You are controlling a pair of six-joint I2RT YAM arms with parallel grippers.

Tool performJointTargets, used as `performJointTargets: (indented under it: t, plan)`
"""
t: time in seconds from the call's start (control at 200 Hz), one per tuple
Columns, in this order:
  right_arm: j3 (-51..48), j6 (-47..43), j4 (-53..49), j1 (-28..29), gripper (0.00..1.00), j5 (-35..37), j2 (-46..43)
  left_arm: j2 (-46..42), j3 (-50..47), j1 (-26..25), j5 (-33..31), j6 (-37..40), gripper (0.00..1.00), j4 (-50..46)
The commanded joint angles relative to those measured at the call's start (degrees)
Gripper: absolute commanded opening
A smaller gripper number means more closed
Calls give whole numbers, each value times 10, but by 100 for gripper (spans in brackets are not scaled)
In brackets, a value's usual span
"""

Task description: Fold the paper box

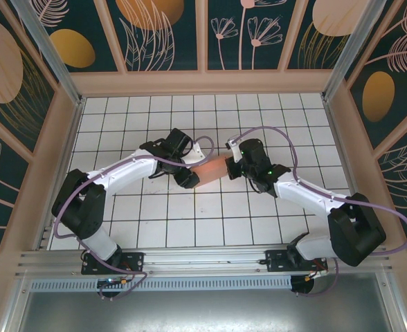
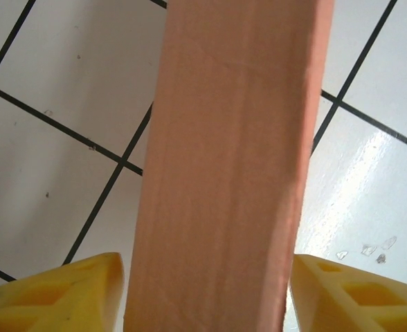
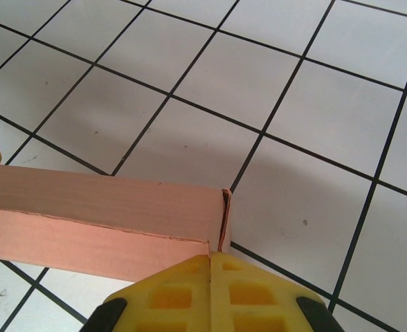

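Observation:
The paper box (image 1: 210, 168) is a salmon-pink, long, folded rectangular box, held between the two grippers over the middle of the tiled table. My left gripper (image 1: 190, 177) is at its left end. In the left wrist view the box (image 2: 231, 173) runs up between the yellow fingers (image 2: 72, 297), and the gripper (image 2: 207, 280) is open, with a thin gap at the left finger. My right gripper (image 1: 230, 166) is at the right end. In the right wrist view it (image 3: 212, 257) is shut, its tips pinching the thin card edge at the end of the box (image 3: 100, 214).
The white tiled table (image 1: 190, 228) is ringed by patterned walls (image 1: 23, 138) with wooden frames. An aluminium rail (image 1: 203, 259) runs along the near edge by the arm bases. Small flecks (image 2: 369, 249) lie on a tile beside the box.

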Motion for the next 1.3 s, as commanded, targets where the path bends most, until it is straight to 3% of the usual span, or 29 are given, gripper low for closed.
performJointTargets:
  t: [0.0,0.265,0.38,0.495,0.68,0.806,0.921,1.076,1.146,1.296]
  plan:
    - [17,13,-9,1,0,2,0,-10,10,0,-6,-12,72,4]
    - [36,20,-26,0,0,12,6,-105,-53,1,-48,-93,99,95]
    - [49,28,-36,0,0,9,11,-188,-126,1,-65,-136,99,196]
    - [61,37,-50,0,0,9,18,-248,-153,1,-128,-247,99,248]
    - [67,43,-60,0,0,8,22,-277,-188,1,-144,-236,99,257]
    - [72,43,-68,-1,0,7,23,-258,-183,1,-116,-251,74,224]
    - [77,42,-78,-2,0,8,25,-247,-179,1,-106,-231,57,184]
    - [76,44,-82,-7,0,8,24,-239,-180,1,-100,-197,51,147]
    - [75,48,-81,-9,0,7,25,-231,-180,1,-106,-195,42,147]
    - [79,50,-82,-10,0,-6,29,-202,-174,0,-81,-204,42,151]
